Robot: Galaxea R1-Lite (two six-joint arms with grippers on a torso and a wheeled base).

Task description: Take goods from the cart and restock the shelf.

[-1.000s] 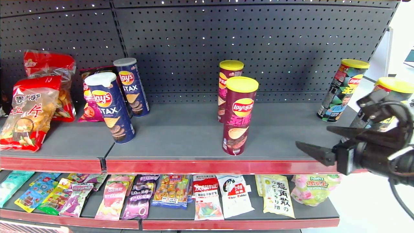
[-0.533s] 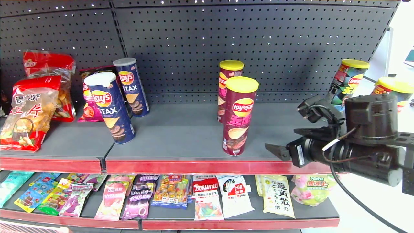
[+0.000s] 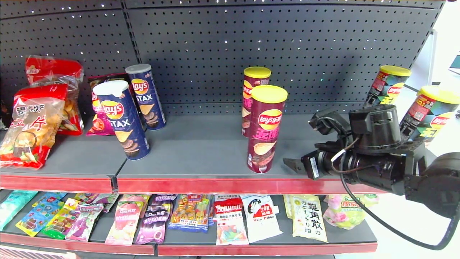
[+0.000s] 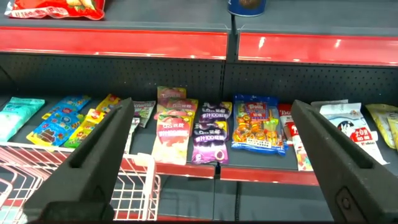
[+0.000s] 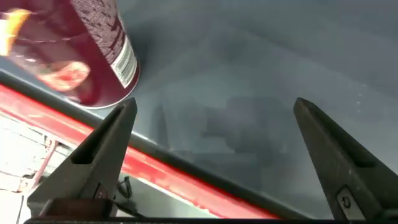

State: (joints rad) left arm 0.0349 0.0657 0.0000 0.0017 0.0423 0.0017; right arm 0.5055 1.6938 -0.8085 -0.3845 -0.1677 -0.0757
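Backdrop: a dark pegboard wall (image 3: 215, 46) fills the upper frame. Below it is the upper shelf (image 3: 201, 144), a grey deck with a red lip. It is bare between the blue cans (image 3: 122, 118) at left and the front maroon can (image 3: 266, 127) at centre. The packet shelf (image 3: 359, 233) runs along the bottom. The cart (image 4: 37, 186), white wire, shows at the lower left of the left wrist view.

Right gripper (image 3: 303, 155), right of centre: jaws wide, nothing between them, level over the deck just beside the front maroon can. Left gripper (image 4: 211, 104): jaws wide too, empty, held low and facing the packet shelf.

Judgement: with both empty, the step in hand is the right gripper's approach to the front maroon can.
- The nearer jaw tip is close to that can, which stands at the edge and looks tall and tippy.
- The left looks nearer the cart, so pick from there with it.
- Set new cans upright in the bare stretch, well back from the lip.
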